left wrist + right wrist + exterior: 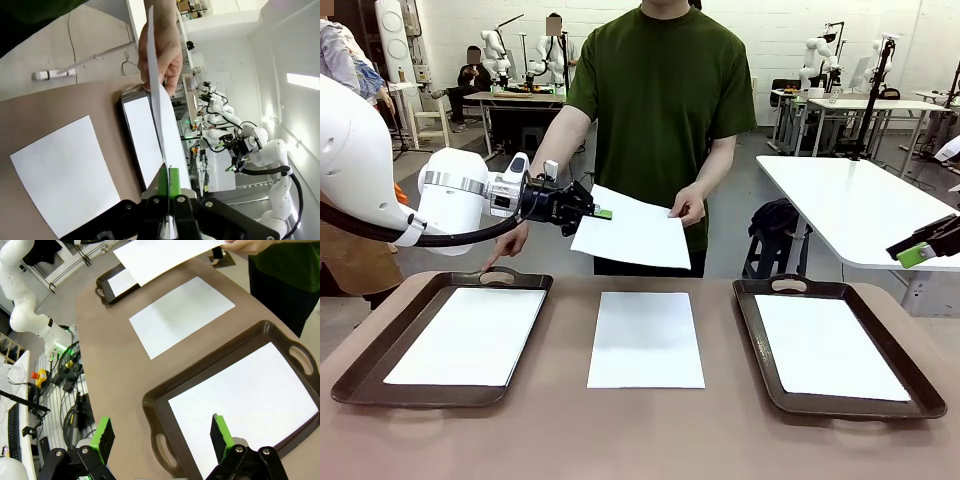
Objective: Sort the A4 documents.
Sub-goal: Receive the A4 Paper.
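Note:
One of the A4 documents hangs in the air over the table's far edge. My left gripper is shut on its left edge, and a person's hand pinches its right edge. In the left wrist view this sheet stands edge-on between my green pads, with the person's hand farther along it. A second sheet lies flat on the table's middle. Each brown tray holds another sheet. My right gripper hovers open and empty above the right tray's sheet.
The left tray and right tray flank the middle sheet. The person stands at the far side, the other hand touching the left tray's far handle. The right gripper sits at the picture's right edge, clear of the table.

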You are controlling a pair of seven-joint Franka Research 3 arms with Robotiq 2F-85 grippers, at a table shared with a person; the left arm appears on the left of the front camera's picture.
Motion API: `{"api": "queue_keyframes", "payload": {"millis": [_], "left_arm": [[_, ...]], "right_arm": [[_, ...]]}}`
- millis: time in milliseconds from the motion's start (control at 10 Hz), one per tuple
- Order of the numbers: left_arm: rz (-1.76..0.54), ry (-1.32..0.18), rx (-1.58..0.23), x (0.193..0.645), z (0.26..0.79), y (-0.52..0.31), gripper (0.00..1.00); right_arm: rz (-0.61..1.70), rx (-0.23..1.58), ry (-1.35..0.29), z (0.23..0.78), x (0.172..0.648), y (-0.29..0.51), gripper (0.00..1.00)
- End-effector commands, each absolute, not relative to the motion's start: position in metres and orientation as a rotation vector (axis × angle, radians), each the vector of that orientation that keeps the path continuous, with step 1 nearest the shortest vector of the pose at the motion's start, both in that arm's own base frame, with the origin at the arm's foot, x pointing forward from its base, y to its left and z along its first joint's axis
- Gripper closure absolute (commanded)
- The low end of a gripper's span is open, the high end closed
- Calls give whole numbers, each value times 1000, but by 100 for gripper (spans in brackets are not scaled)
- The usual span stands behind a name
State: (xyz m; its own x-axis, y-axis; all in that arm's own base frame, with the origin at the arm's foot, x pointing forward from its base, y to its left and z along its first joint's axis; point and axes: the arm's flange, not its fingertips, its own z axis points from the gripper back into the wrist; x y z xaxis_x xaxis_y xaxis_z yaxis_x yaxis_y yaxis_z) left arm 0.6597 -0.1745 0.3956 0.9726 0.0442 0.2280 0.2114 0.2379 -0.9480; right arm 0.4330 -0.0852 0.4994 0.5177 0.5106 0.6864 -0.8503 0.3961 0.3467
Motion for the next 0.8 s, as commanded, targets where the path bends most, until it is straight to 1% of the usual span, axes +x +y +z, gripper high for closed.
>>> {"api": "queue_keyframes", "payload": {"millis": [0, 100, 700], "left_arm": [[-132, -255, -1323, 652, 396, -178, 100], [-116, -225, -1329, 660, 396, -175, 100], [-116, -225, -1329, 660, 396, -175, 100]], "right_arm": [[921, 749, -526, 499, 432, -85, 0], [921, 749, -526, 499, 432, -85, 0], [921, 749, -526, 499, 432, -85, 0]]}}
